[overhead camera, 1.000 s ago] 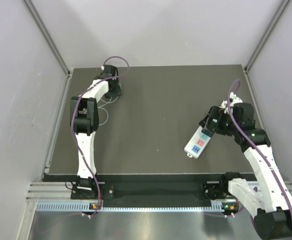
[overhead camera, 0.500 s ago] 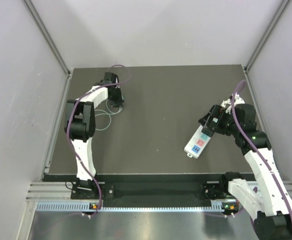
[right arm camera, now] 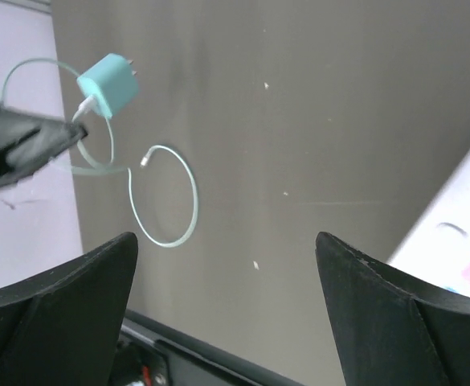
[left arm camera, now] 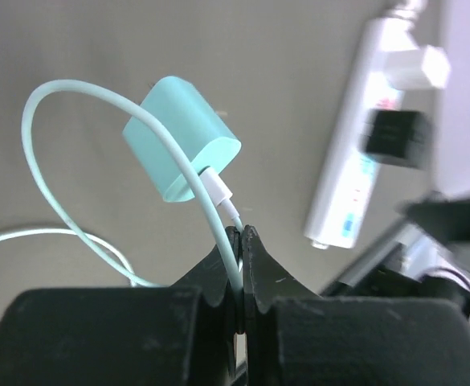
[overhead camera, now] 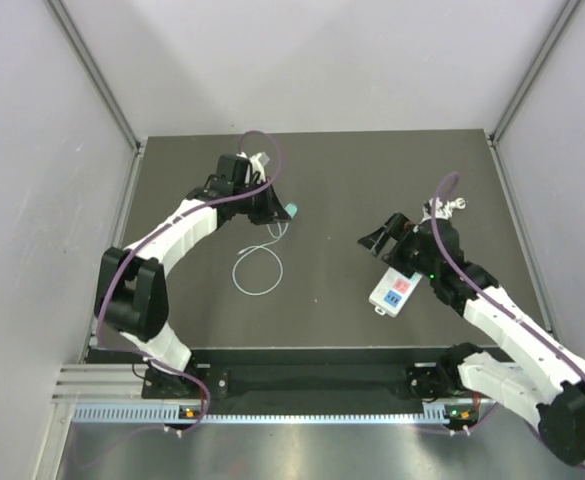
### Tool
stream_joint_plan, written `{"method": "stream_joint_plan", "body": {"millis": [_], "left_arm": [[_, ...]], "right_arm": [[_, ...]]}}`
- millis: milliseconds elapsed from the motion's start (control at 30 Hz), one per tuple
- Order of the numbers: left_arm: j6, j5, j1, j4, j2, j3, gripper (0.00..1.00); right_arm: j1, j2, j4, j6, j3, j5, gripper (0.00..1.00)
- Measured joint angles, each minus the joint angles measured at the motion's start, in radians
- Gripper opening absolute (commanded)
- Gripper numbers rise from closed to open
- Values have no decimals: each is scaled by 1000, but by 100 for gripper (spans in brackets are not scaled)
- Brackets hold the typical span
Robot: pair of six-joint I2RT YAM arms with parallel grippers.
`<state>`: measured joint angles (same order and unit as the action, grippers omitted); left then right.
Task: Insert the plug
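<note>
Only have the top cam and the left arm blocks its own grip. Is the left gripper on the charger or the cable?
Observer: The cable. The left gripper is shut on it just behind the charger, not touching the body.
Operator: Prongs lined up with the strip?
Observer: No. The prongs point away from the gripper, and the strip sits off to the right in the left wrist view.
Operator: Right gripper holding the strip?
Observer: No. The right gripper is open with nothing in it.
</note>
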<state>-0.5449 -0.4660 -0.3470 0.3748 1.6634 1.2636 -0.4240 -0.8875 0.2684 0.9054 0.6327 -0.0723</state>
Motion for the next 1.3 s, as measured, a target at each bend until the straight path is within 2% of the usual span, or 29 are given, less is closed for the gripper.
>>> {"method": "stream_joint_plan", "body": {"millis": [133, 267, 533, 800, 1100, 1233, 1300], "left_arm": [[-67, -51, -44, -85, -93, -68, 0], [-139, -90, -72, -152, -150, -107, 0], [-175, -90, -119, -208, -180, -116, 0], [-164, -61, -172, -211, -180, -116, 0], [-123, -5, -209, -205, -180, -116, 0], [-105, 16, -225, -199, -180, -116, 0], [-99, 24, -230, -196, -180, -116, 0]], "right_arm": [[-91, -131, -109, 88, 17, 86, 89], [-138, -258, -120, 101, 137, 143, 89], [-195, -318, -140, 131, 289, 199, 84], [-219, -454, -137, 136, 370, 182, 79], [-242, -555, -112, 127, 436, 142, 67], [-243, -571, -110, 123, 444, 134, 55], [-243, -580, -111, 118, 449, 131, 53]]}}
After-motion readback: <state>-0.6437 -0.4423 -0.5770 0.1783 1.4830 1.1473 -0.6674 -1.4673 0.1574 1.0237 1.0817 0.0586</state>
